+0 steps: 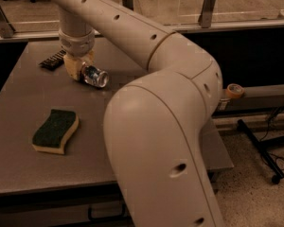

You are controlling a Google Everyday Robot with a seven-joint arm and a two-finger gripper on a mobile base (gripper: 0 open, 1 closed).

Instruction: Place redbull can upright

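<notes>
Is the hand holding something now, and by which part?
The hand, far back on the left, is at one end of the redbull can, but I cannot tell whether it grips it; the can lies tilted.

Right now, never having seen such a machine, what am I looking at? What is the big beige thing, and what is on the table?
The big beige shape is a robot arm, filmed by a single camera close beside it. It reaches across a grey table to the far left, where its tool is down at a small blue-and-silver drink can that is tipped over, not upright. I cannot tell whether the tool grips it. A green-and-yellow sponge lies nearer, and a black ribbed bar lies beyond.
</notes>
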